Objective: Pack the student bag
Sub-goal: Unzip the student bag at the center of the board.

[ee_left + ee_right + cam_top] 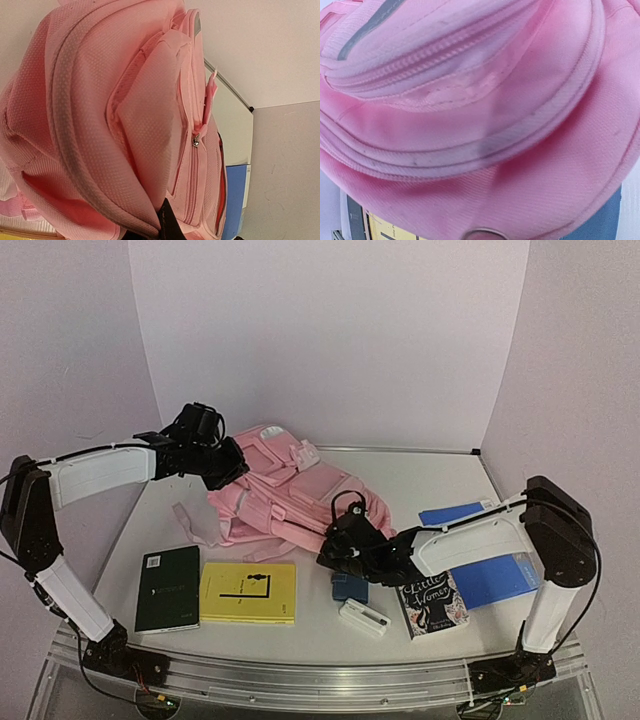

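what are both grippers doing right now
Left gripper: closed, pinching the large soft pink fabric backpack.
Right gripper: closed at backpack's edge; grip hidden.

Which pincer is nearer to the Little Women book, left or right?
Right. The right pincer is just left of the book, at the student bag's near edge; the left pincer is at its far left.
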You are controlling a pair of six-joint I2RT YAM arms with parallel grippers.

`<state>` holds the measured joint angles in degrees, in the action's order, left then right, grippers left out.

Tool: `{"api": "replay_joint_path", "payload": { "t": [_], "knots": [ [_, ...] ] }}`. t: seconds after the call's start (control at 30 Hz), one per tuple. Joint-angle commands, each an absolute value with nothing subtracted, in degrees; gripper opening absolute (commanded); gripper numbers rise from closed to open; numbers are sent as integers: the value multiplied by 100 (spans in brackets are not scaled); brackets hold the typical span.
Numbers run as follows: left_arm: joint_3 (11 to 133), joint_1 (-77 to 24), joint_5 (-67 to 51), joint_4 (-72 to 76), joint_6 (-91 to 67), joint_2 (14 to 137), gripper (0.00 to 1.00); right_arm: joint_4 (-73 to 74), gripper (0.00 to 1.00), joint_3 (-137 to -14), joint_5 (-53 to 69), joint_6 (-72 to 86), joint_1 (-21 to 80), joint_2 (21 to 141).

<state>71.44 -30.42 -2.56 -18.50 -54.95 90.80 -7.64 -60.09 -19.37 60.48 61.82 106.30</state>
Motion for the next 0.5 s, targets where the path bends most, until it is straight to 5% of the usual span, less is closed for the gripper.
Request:
{"api": "replay_joint_path", "payload": {
  "t": [0.0, 0.47],
  "knots": [
    [7605, -2648, 42, -1569, -4990, 8786, 0, -534, 0, -5651, -1929, 6220, 6085, 10407],
    [7551, -1772, -530, -1599, -3735, 9112, 0, -1076, 0, -5417, -1126, 5343, 5723, 10178]
  ]
}}
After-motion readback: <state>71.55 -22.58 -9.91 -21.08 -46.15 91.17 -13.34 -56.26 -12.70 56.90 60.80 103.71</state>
